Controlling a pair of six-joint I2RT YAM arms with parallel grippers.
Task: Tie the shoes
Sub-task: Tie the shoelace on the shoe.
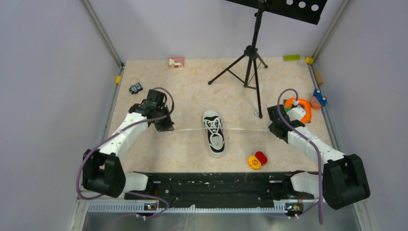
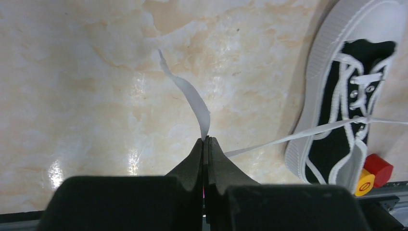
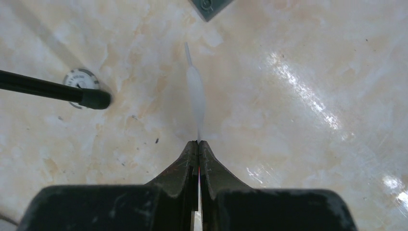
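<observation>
The black sneaker (image 1: 214,133) with white sole rim lies lengthwise in the middle of the marbled desk (image 1: 192,82), between the two arms and apart from both. Its white laces are drawn out sideways in one nearly straight, taut line across the shoe.

The left arm (image 1: 130,127) reaches out to the left of the sneaker. The left jaws are pressed together, clamped on the left lace (image 2: 288,138), which runs tight from the eyelets to the fingertips. A short flat tail of it curls out beyond the tips above the desk.

The right arm (image 1: 308,139) sits on the opposite side of the shoe. The right jaws are likewise together, pinching the right lace (image 3: 196,96), whose loose end sticks out past the tips. The sneaker itself is out of the right wrist view.

A black tripod stand (image 1: 250,62) rises behind the sneaker, one foot (image 3: 91,99) near the right jaws. A red-and-yellow toy (image 1: 257,160) rests just beside the shoe's near end.
</observation>
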